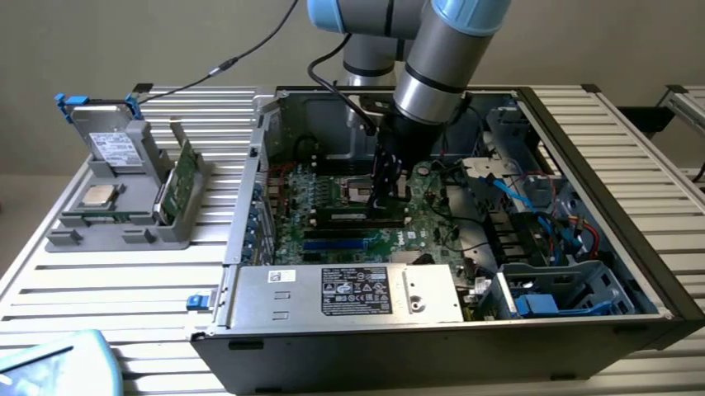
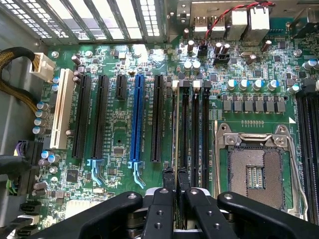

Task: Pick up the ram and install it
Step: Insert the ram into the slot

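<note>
An open computer case lies on a slatted metal table, its green motherboard exposed. A blue expansion slot runs between black ones, a white slot lies near the board's edge, and the processor socket stands empty. A silver power supply fills the case's near side. At the exterior view's left, a grey holder carries a square silver chip.

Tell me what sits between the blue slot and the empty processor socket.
In the wrist view, a black expansion slot and a bank of black memory slots lie between them.
</note>
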`<control>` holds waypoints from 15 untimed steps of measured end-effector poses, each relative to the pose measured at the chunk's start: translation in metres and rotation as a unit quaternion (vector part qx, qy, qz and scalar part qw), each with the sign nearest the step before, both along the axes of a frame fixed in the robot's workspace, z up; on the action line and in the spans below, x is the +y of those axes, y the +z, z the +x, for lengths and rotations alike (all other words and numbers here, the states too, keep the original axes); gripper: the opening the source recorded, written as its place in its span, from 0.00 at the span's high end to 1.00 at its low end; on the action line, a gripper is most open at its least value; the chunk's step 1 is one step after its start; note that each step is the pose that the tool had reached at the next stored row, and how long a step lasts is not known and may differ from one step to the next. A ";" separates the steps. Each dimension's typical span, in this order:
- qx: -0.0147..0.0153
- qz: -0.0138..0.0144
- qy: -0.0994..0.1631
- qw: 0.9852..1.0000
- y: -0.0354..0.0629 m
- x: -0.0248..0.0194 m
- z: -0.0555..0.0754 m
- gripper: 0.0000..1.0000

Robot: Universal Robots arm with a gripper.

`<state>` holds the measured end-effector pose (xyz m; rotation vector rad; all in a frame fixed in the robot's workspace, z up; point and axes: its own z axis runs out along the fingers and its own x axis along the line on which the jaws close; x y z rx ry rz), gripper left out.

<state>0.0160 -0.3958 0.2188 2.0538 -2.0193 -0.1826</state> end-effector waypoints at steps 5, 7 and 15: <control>0.000 0.000 0.000 1.000 -0.0002 0.0000 0.000 0.86; 0.000 0.000 0.000 1.000 -0.0002 0.0000 0.000 0.86; 0.000 0.000 0.000 1.000 -0.0003 0.0005 0.000 0.86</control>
